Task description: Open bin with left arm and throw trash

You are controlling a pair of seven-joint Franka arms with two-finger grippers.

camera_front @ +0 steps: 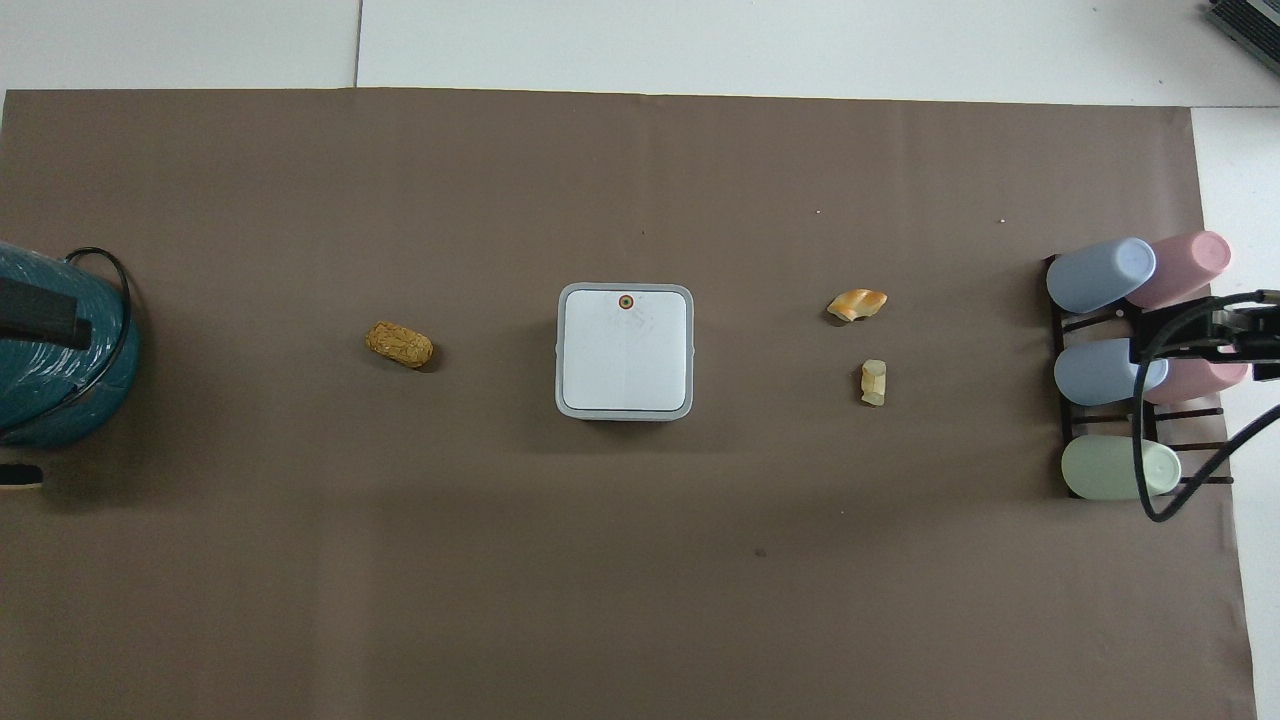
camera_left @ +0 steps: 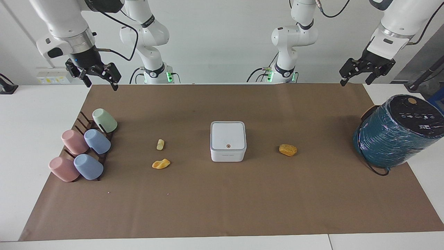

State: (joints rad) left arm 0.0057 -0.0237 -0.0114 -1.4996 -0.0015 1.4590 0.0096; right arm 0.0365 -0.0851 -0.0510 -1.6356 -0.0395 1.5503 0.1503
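Note:
The bin is a small white square box in the middle of the brown mat, its lid down and its orange button on the edge farther from the robots. Toward the right arm's end lie a pale yellow piece of trash and, farther from the robots, a curved orange piece. A golden-brown oval piece lies toward the left arm's end. My left gripper hangs open and empty over the mat's edge by the drum. My right gripper hangs open and empty above the mat's corner by the cups.
A big teal wrapped drum stands upright at the left arm's end of the table. A dark rack holding several pastel cups stands at the right arm's end. White tabletop borders the brown mat.

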